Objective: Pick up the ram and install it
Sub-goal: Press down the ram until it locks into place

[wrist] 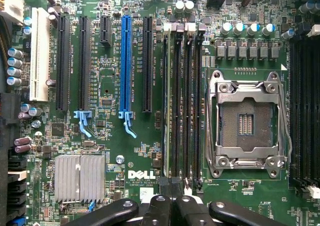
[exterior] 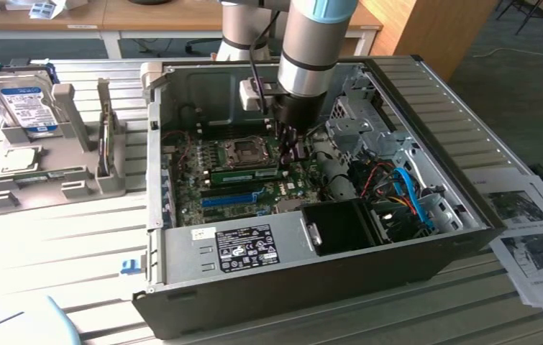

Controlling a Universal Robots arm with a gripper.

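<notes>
I've got the gripper [exterior: 288, 136] down inside the open PC case [exterior: 463, 215], hanging over the motherboard [wrist: 107, 136] btw the CPU socket [wrist: 246, 123] and the expansion slots. Fingers [wrist: 157, 211] are fully closed, tips pressed together, and as far as I can see nothing's clamped btw them. They sit right at one end of the memory slots [wrist: 182, 100].

The ram [exterior: 247, 175] is in the board already: green stick standing on edge in a slot just beside the socket, on the side toward the blue slot [exterior: 230, 199]. Long axis runs along the slot, roughly left-right in the exterior view, parallel to that blue slot. From the wrist cam I see it edge-on, a thin line among the dark slots, so can't tell if it's fully seated or the latches are home.

My read: closed fingers make a blunt tip for pressing on the stick's top edge, hence the position over the slot end, not a grasp

Hard drive [exterior: 24, 104] sits in its grey holder on the exterior view's left, outside the case, well apart
</notes>
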